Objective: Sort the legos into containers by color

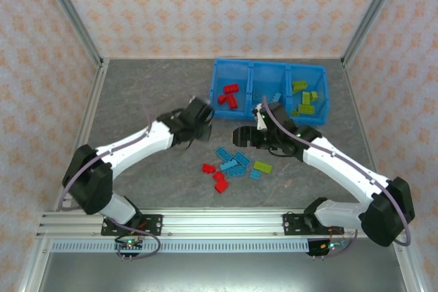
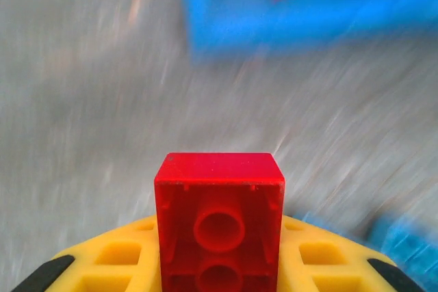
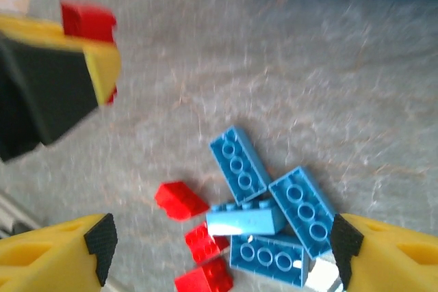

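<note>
Counter (image 1: 137, 100): grey, stone-patterned. The blue tray (image 1: 268, 63) sits at about 1 o'clock on it, with three containers in a row.
- Left container: red bricks (image 1: 229, 96).
- Middle container: one or more light blue pieces (image 1: 276, 97).
- Right container: lime green ones (image 1: 304, 97).

Loose pile (image 1: 231, 162) on the counter at 6 o'clock from the tray, near it. Mostly blue and red, plus one green brick (image 1: 262, 167).

Left fingers (image 1: 200, 122) are closed on a single red brick (image 2: 219, 217), hollow underside toward the wrist camera and lifted off the counter. From here the tray's near wall lies at 12 o'clock in the wrist view, which is blurred.

Right fingers (image 1: 245, 135) are spread wide with nothing between them, above the blue bricks of the pile, at 3 o'clock from the left fingers.

Step in hand, as I read it: deliver the red brick to the left container.
- Clear the near wall.
- Centre over the reds.
- Lower below the rim before releasing, so the brick cannot hop into the middle container.
- Keep the path at 1 o'clock, away from the right arm.
</note>
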Robot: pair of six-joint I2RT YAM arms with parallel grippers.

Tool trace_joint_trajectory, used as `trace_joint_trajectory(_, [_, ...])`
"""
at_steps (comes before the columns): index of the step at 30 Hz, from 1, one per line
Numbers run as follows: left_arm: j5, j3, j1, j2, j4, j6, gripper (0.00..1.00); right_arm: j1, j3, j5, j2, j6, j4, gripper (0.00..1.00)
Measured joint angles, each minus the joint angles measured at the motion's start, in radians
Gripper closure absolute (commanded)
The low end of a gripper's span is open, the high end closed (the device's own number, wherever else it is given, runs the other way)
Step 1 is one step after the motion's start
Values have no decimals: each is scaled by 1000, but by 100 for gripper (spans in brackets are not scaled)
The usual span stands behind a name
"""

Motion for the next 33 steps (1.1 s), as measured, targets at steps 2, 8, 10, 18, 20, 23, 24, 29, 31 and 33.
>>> trace_joint_trajectory(2, [-11, 163, 0, 87, 25, 34, 89, 0, -11, 65, -41, 20, 29, 14])
trace_joint_trajectory(8, [-40, 559, 12, 416, 39, 117, 88, 0, -43, 182, -119, 62, 44, 13])
trace_joint_trajectory(10, [-40, 655, 27, 523, 32, 136, 88, 0, -47, 205, -127, 69, 39, 13])
trace_joint_trajectory(18, [-19, 958, 92, 803, -61, 188, 55, 0, -55, 268, -168, 82, 6, 13])
trace_joint_trajectory(20, [-12, 960, 96, 798, -77, 193, 54, 0, -56, 278, -171, 88, 5, 13])
trace_joint_trajectory(23, [12, 923, 92, 745, -74, 195, 55, 0, -60, 286, -171, 95, 5, 14])
trace_joint_trajectory(24, [21, 892, 92, 711, -71, 195, 55, 0, -60, 288, -169, 97, 5, 14])
trace_joint_trajectory(29, [57, 642, 80, 415, -22, 196, 55, 0, -60, 294, -113, 110, 6, 15])
trace_joint_trajectory(31, [58, 520, 70, 256, 3, 204, 55, 4, -57, 286, -61, 104, 5, 14])
trace_joint_trajectory(33, [58, 407, 56, 97, 31, 219, 55, 22, -40, 283, 18, 80, -2, 15])
